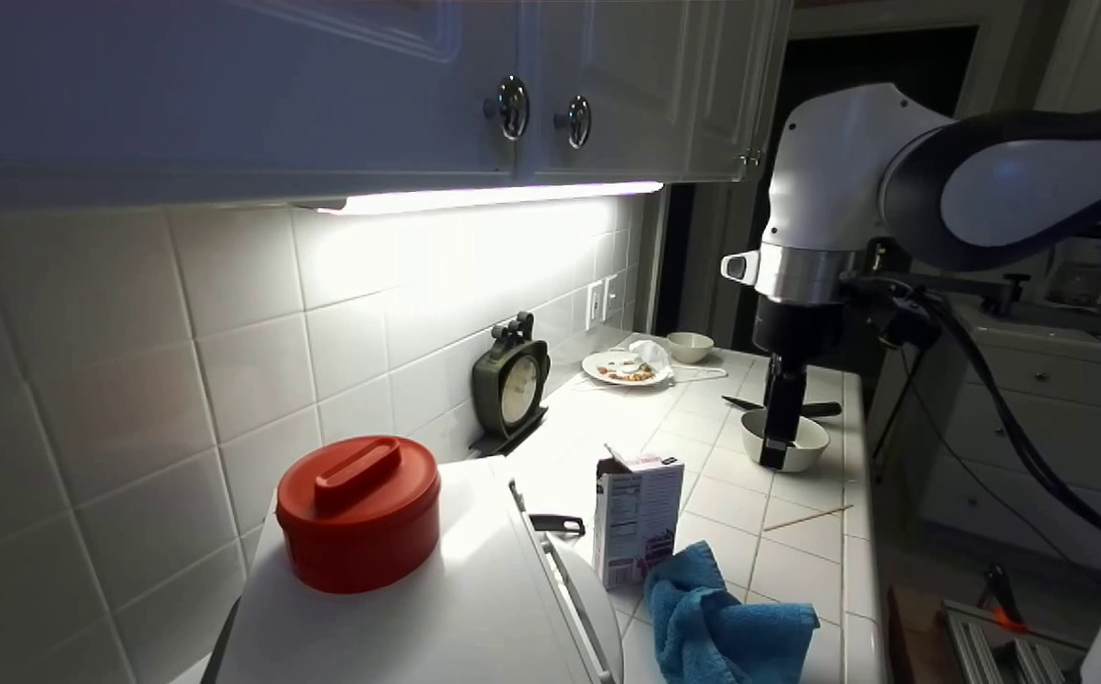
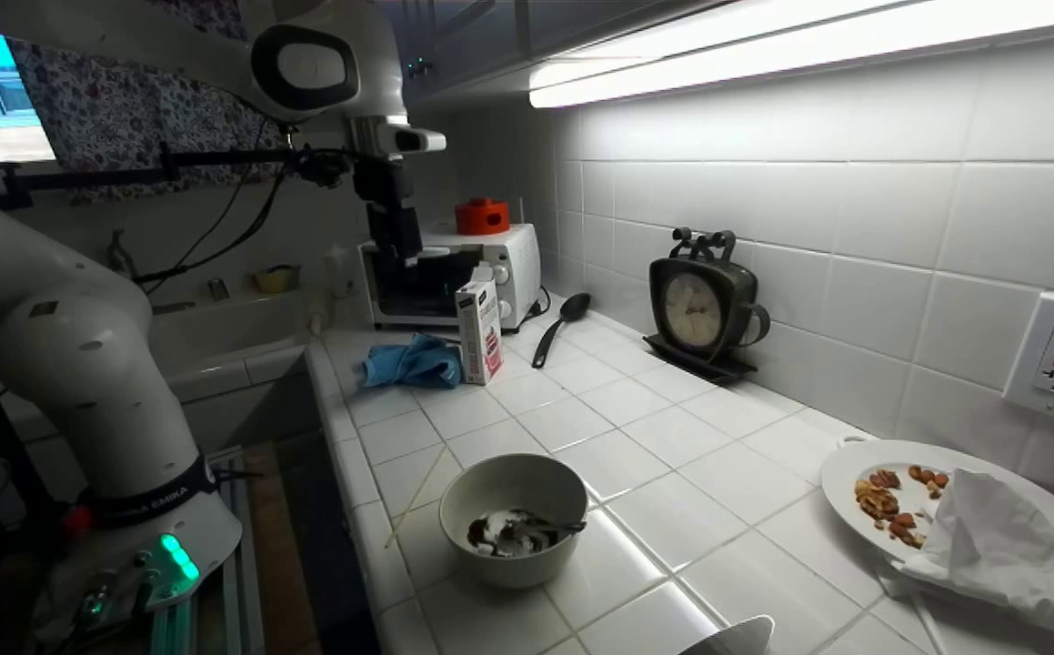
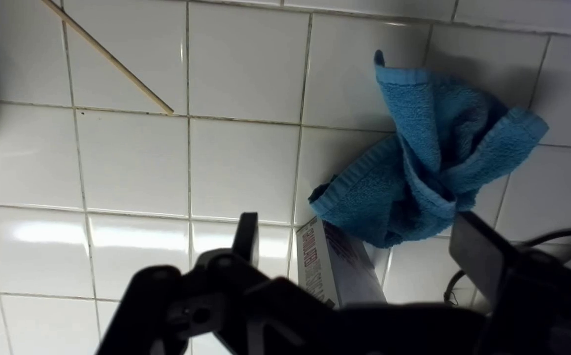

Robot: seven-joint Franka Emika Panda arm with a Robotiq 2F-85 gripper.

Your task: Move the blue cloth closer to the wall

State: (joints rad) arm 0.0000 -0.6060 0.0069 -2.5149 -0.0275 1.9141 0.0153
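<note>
The fingers [image 3: 246, 235], wide apart and empty, hang above the countertop [image 3: 241, 167]. Below them and toward the toaster oven [image 2: 522, 259] lies the blue cloth [image 3: 425, 158] (crumpled, no clear long axis), with an upright carton [image 3: 317, 261] just beside it, toward the wall [image 2: 818, 209].

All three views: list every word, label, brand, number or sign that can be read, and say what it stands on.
"ANULATED", its start unclear: on the box, in the wrist view.
"SUGAR": same side of the box; what precedes it is blurred.
"EMIKA", the word before it only partly readable: on the robot's dark base band, in an exterior view.
Too small or blurred: the box's other print, the dial marks of the clock.
</note>
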